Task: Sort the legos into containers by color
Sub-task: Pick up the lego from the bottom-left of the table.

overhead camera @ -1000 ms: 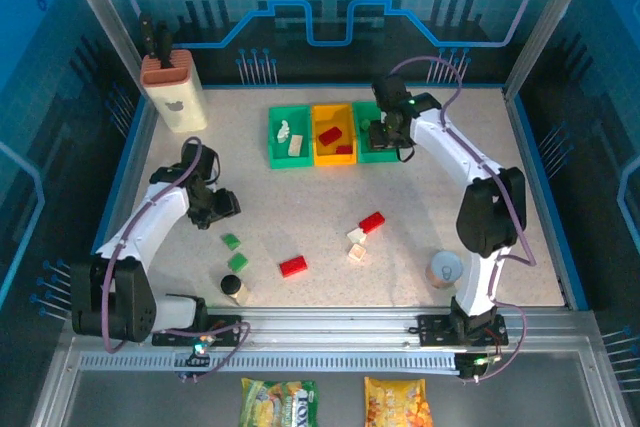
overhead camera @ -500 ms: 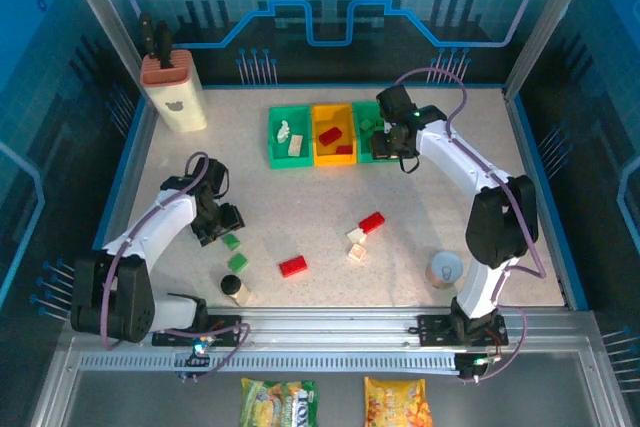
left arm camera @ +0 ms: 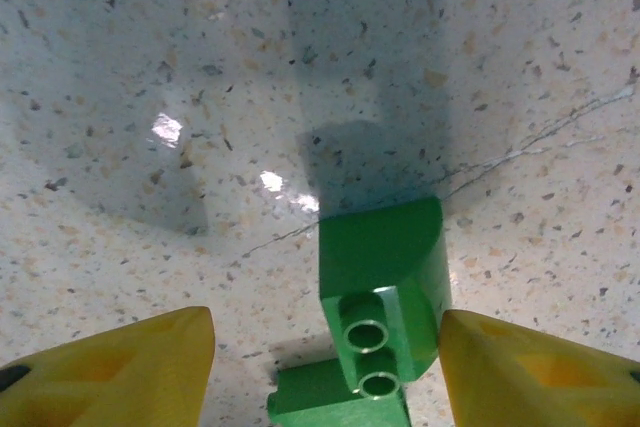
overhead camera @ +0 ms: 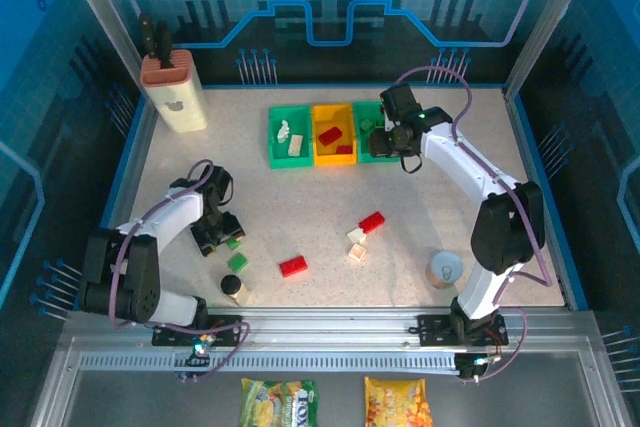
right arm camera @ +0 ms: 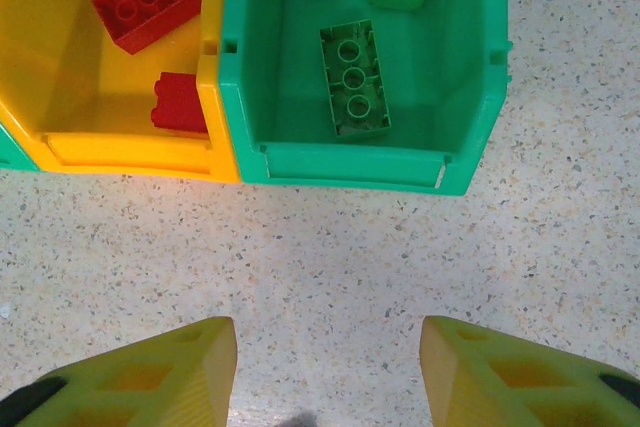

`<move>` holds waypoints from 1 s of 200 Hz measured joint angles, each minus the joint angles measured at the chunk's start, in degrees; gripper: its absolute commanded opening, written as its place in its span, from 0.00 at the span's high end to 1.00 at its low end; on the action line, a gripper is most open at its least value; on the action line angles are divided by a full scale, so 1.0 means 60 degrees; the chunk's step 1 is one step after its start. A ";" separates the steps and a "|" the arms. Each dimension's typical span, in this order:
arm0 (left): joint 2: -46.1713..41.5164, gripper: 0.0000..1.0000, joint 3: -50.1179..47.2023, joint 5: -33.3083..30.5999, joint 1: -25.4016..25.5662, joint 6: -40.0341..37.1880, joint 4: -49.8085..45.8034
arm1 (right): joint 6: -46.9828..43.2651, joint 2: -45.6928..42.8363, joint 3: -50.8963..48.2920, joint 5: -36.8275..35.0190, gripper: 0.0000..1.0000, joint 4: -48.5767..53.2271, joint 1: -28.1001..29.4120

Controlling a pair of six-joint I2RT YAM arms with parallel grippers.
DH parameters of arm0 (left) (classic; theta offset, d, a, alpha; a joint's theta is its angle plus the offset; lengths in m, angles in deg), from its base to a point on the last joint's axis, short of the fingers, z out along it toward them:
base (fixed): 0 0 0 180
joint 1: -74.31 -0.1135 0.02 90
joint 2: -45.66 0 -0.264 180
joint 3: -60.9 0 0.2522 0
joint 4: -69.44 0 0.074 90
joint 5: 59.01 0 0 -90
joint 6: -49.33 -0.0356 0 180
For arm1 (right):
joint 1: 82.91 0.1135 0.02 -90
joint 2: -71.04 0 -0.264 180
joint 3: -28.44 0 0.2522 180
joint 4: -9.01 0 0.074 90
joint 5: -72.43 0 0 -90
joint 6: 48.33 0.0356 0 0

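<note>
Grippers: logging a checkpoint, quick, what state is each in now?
Left gripper: open, around a green lego, not gripping it.
Right gripper: open, empty.

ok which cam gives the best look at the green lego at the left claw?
Left wrist: the green lego sits close up between the fingers of the open left claw, studs clearly visible. Top external shows it as a small green speck at that claw's tip, no detail.

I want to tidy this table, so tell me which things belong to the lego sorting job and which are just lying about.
Job: red legos; green legos; cream legos; green bins; yellow bin.
Lying about: knife block; dark-capped jar; grey cup; snack bags.
</note>
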 measured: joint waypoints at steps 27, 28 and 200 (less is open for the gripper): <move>0.0153 0.45 -0.0004 0.0106 0.0000 0.0106 0.0171 | -0.0004 -0.0018 -0.0036 0.0044 0.47 -0.0095 -0.0051; 0.0160 0.45 -0.0004 0.0106 0.0000 0.0106 0.0175 | 0.0000 -0.0018 -0.0040 0.0047 0.47 -0.0095 -0.0051; 0.1468 0.58 0.0543 0.0200 0.0393 0.0058 0.0280 | -0.0069 -0.0353 -0.0648 0.0200 0.48 -0.0226 -0.0299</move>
